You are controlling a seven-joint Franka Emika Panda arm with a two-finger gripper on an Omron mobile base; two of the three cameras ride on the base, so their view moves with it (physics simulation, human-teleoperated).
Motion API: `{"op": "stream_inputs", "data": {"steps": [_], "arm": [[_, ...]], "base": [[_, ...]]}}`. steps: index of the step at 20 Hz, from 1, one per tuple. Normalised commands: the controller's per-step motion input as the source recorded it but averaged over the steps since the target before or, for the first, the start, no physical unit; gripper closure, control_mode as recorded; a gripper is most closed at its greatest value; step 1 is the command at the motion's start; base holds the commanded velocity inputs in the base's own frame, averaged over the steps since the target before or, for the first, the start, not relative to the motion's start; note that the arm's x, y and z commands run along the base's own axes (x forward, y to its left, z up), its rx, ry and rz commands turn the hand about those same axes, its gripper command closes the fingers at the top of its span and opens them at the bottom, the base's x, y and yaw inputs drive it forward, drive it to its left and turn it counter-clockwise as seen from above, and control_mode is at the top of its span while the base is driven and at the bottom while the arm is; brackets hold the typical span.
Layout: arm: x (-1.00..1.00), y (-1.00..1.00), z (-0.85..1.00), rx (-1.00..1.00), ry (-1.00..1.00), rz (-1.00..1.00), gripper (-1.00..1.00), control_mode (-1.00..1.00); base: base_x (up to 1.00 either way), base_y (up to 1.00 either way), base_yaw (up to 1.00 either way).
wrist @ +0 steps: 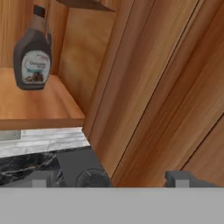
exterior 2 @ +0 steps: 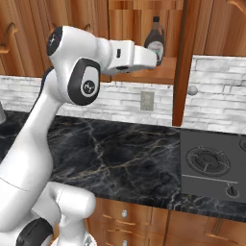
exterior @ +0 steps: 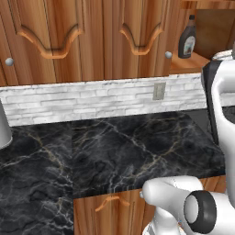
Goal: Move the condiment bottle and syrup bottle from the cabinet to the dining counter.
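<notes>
- We see the jaws (wrist: 111, 178) spread wide, their two tips far apart at the bottom of the hand view, nothing between them and nothing touched.
- The syrup bottle (wrist: 33, 54) stands upright on the cabinet shelf (wrist: 30, 105), ahead of the jaws and off to their left, well apart from them.
- Its pale label carries dark writing too blurred for us to read.
- Just ahead of the jaws and to their right is the open cabinet door (wrist: 166, 96), seen close and slanted.
- From the right base view our arm (exterior 2: 77, 77) rises, bends at the elbow and reaches level toward the open cabinet (exterior 2: 144, 72), the hand near the shelf's front edge beside the bottle.
- Below lies the black marble table (exterior 2: 115, 153) with a stove (exterior 2: 211, 166) at its right.
</notes>
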Motion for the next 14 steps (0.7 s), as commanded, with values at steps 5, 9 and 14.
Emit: {"op": "stream_inputs", "data": {"steps": [5,9,14], "arm": [[-0.04,0.99,-0.17,0.1,-0.33,0.12,-1.0,-1.0],[0.24,0.71,0.06,0.22,-0.09,0.05,-1.0,-1.0],[0.44,0.31,0.27,0.21,0.08,0.03,-1.0,-1.0]], "base": [[0.0,0.0,0.0],[0.0,0.0,0.0],[0.0,0.0,0.0]]}}
